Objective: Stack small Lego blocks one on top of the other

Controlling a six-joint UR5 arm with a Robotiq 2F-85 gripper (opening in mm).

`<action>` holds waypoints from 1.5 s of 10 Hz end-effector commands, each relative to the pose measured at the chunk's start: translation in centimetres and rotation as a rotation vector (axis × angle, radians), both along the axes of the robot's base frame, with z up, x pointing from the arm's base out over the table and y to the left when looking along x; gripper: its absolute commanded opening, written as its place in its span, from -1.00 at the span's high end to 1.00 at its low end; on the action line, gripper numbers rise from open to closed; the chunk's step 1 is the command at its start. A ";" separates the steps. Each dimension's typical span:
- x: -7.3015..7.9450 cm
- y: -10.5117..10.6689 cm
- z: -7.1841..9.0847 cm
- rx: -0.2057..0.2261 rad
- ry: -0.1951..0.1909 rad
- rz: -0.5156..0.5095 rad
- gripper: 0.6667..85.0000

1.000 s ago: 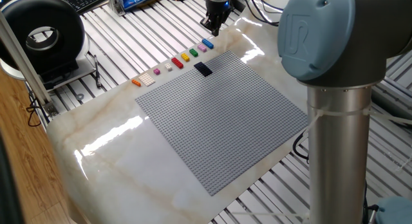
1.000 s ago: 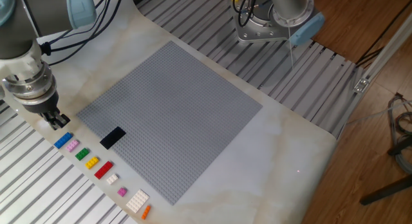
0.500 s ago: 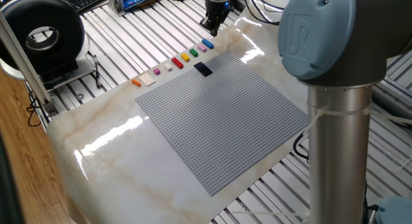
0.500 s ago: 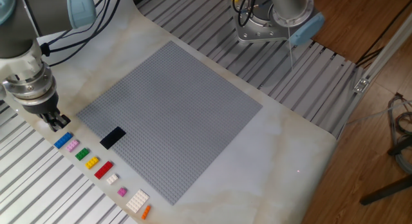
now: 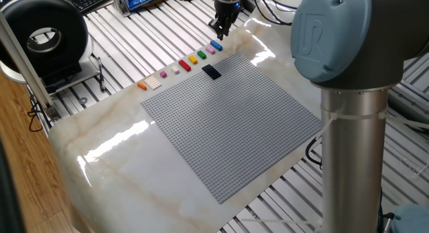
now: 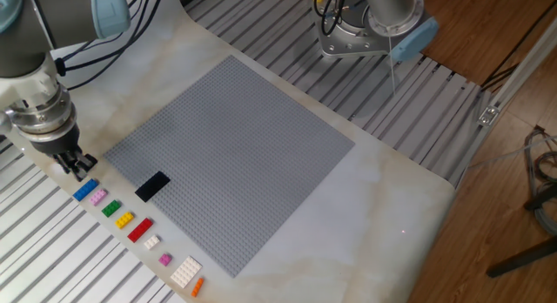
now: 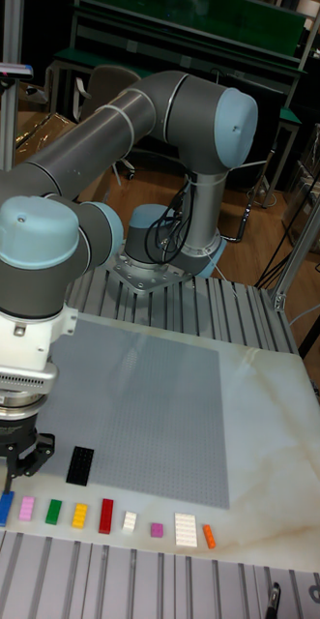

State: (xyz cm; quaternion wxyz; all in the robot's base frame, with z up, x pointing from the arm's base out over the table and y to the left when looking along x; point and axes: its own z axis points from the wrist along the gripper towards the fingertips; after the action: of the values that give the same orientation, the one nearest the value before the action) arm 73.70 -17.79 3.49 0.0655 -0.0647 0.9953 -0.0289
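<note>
Along the bench point(image 6: 383, 177) edge, beside the grey baseplate point(image 6: 231, 155), a single row of small Lego blocks, none stacked, in order: blue block point(image 7: 4, 508), pink block point(image 7: 27, 508), green block point(image 7: 53, 512), yellow block point(image 7: 79, 515), red block point(image 7: 105, 515), small white block point(image 7: 130, 522), small magenta block point(image 7: 157, 529), larger white block point(image 7: 186, 530), orange block point(image 7: 209, 536). Each lies flat on the marble, apart from its neighbours.

On the baseplate: one black block point(image 6: 153, 185), near the corner closest to the blue and pink blocks.

End effector point(image 6: 77, 166): pointing down, poised above the blue end of the row, just off the baseplate corner. Fingers well apart; nothing visible between them. They are not fully closed. No contact with the blue block.
</note>
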 end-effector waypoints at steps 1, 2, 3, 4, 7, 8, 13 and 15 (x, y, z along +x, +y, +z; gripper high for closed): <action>0.9 0.4 -0.2 0.020 -0.031 -0.006 -0.60; 1.4 0.3 -0.7 0.014 -0.042 -0.007 -0.55; 1.6 0.3 -1.0 0.013 -0.045 -0.006 -0.53; 1.4 -0.1 -1.0 0.007 -0.042 -0.006 -0.48; 1.5 -0.2 -1.3 0.018 -0.052 -0.016 -0.45; 1.6 0.2 -1.3 0.030 -0.055 -0.019 -0.45; 1.9 0.3 -1.8 0.018 -0.065 -0.039 -0.24; 1.8 0.8 -2.1 0.025 -0.068 -0.051 -0.23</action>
State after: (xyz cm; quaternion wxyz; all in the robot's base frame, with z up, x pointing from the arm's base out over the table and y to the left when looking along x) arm 75.40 -17.36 1.56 0.0953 -0.0484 0.9939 -0.0255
